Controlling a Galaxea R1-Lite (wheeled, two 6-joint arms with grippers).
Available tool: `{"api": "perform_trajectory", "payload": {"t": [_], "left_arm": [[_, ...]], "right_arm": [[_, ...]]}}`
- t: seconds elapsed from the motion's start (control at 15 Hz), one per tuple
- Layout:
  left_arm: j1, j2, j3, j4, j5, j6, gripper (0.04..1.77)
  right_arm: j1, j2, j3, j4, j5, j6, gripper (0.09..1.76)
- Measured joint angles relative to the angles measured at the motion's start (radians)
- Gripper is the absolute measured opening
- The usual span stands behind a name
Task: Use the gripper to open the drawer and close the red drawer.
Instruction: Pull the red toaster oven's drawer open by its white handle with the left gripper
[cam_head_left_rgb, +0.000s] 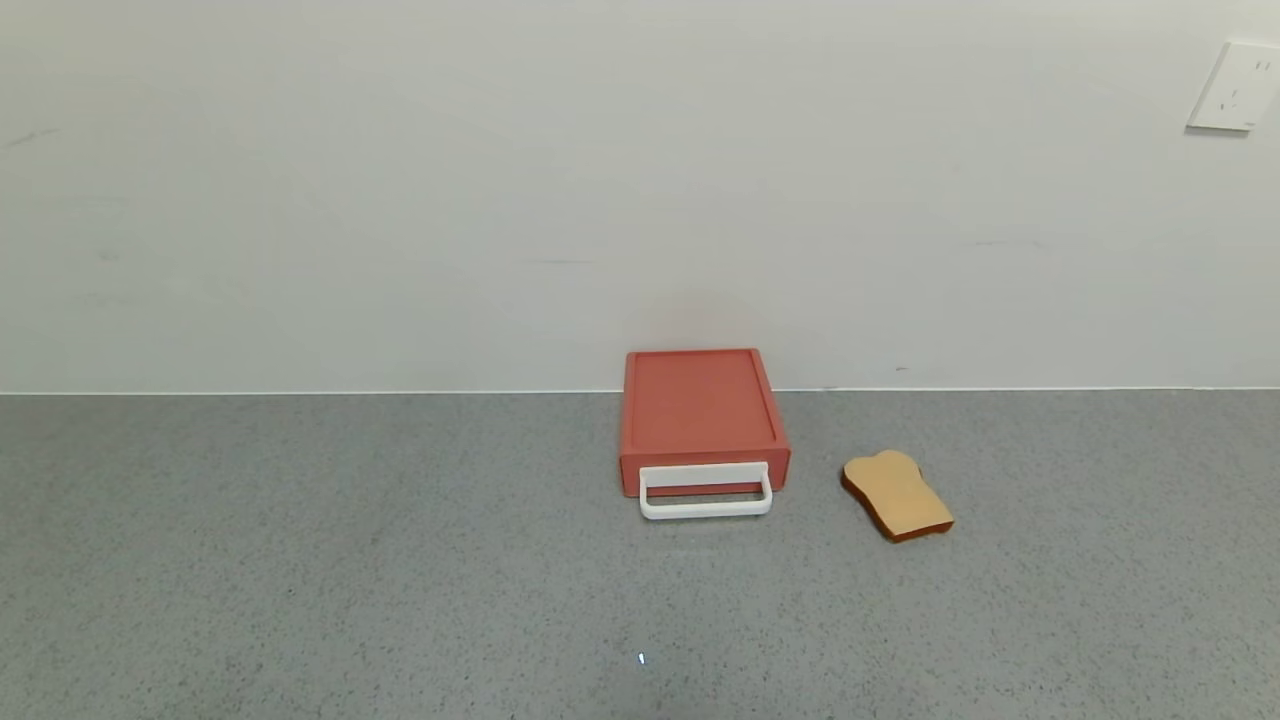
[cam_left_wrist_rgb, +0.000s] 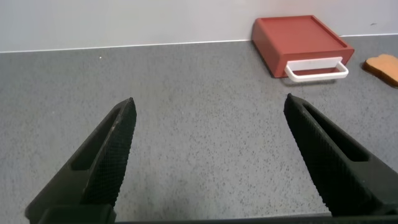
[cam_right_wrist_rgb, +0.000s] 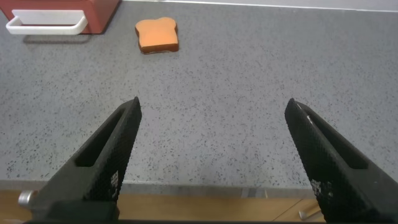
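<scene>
The left gripper (cam_left_wrist_rgb: 208, 158), a black end-effector with two ribbed fingers, hangs spread wide and grasping nothing above the counter's left part; the flat red-orange plastic drawer box (cam_left_wrist_rgb: 298, 43) lies well apart from it, far ahead and off to its right. The right gripper (cam_right_wrist_rgb: 211, 162), of the same black ribbed build, is likewise released and empty near the counter's front edge, with the drawer box (cam_right_wrist_rgb: 99, 9) far ahead and to its left. Neither gripper shows in the head view.

There is one drawer box (cam_head_left_rgb: 700, 410), set against the wall a little right of centre, its tray pushed in and its single white rectangular loop handle (cam_head_left_rgb: 706, 492) jutting from the front onto the counter. One tan toast-shaped slice (cam_head_left_rgb: 897, 495) lies flat just to the right of it, apart from it.

The surface is a grey speckled stone-like countertop (cam_head_left_rgb: 300, 560) meeting a plain off-white wall (cam_head_left_rgb: 400, 200). One white wall socket (cam_head_left_rgb: 1233, 87) sits high on the wall at far right.
</scene>
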Motion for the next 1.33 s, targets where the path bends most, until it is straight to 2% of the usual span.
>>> {"api": "perform_trajectory", "payload": {"t": [0.33, 0.6, 0.8, 1.0, 1.13, 1.33], "left_arm": [[-0.004, 0.312, -0.222, 0.020, -0.027, 0.004, 1.72], [-0.005, 0.591, -0.436, 0.116, -0.111, 0.007, 1.72], [-0.019, 0.800, -0.634, 0.203, -0.145, 0.003, 1.72], [-0.077, 1.001, -0.840, 0.335, -0.145, -0.028, 1.72], [-0.140, 1.122, -0.962, 0.422, -0.141, -0.094, 1.72], [-0.239, 1.276, -1.085, 0.473, -0.139, -0.197, 1.72]], "right_arm": [[0.000, 0.000, 0.000, 0.000, 0.000, 0.000, 1.70], [0.000, 0.000, -0.001, 0.001, 0.001, 0.000, 1.70], [0.000, 0.000, -0.001, 0.003, 0.002, 0.000, 1.70], [0.000, 0.000, -0.001, 0.003, 0.002, 0.000, 1.70], [0.000, 0.000, -0.001, 0.003, 0.002, 0.000, 1.70], [0.000, 0.000, -0.001, 0.004, 0.002, -0.001, 1.70]]}}
